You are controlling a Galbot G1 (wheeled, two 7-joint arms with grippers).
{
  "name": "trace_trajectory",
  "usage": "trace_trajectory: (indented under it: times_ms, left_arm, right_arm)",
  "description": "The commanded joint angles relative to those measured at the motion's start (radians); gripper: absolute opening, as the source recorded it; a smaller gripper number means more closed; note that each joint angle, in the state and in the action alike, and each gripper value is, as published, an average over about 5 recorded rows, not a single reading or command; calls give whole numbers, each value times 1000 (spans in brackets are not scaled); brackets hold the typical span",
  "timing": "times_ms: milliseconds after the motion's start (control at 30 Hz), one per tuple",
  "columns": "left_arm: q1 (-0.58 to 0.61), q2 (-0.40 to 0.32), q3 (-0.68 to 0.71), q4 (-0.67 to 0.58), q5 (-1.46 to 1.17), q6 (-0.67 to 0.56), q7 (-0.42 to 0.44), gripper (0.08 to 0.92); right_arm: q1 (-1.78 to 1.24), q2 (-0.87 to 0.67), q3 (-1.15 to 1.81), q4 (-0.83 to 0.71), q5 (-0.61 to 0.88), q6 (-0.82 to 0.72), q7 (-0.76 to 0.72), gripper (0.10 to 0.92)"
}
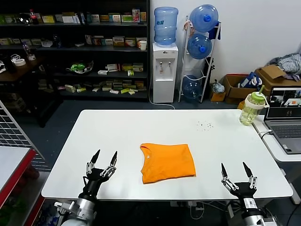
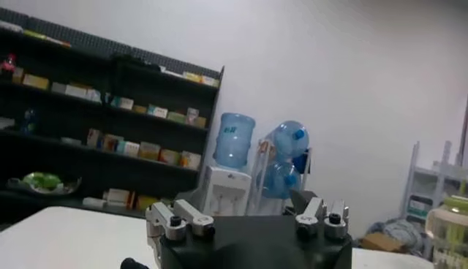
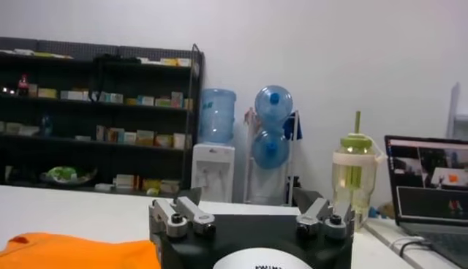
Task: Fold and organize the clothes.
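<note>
The bright orange T-shirt (image 1: 168, 162) lies folded into a rough rectangle on the white table (image 1: 122, 136), near the front edge at the middle; no lettering shows. Its edge also shows in the right wrist view (image 3: 73, 252). My left gripper (image 1: 104, 157) is open and empty, fingers pointing up, at the table's front left, apart from the shirt. My right gripper (image 1: 234, 169) is open and empty at the front right, also apart from the shirt. In the wrist views both the left gripper (image 2: 248, 205) and the right gripper (image 3: 248, 199) have their jaws spread wide with nothing between.
A green-lidded drink bottle (image 1: 251, 107) stands at the table's far right edge, beside a laptop (image 1: 285, 117) on a side surface. Small dark specks (image 1: 205, 125) lie on the far table. Shelves (image 1: 70, 47), a water dispenser (image 1: 165, 61) and boxes stand behind. A wire rack (image 1: 11, 134) stands left.
</note>
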State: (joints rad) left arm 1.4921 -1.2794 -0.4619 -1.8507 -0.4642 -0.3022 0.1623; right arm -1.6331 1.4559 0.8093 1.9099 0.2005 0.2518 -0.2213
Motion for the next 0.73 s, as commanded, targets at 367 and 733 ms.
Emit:
trace_trajectory:
  times_ms: [367, 733]
  left_arm:
    - [114, -59, -71, -47, 87, -63, 67, 823]
    - [93, -116, -74, -42, 132, -70, 87, 823]
  right_arm:
    - [-6, 150, 52, 9, -93, 114, -42, 823]
    - [8, 169, 50, 13, -115, 120, -50, 823]
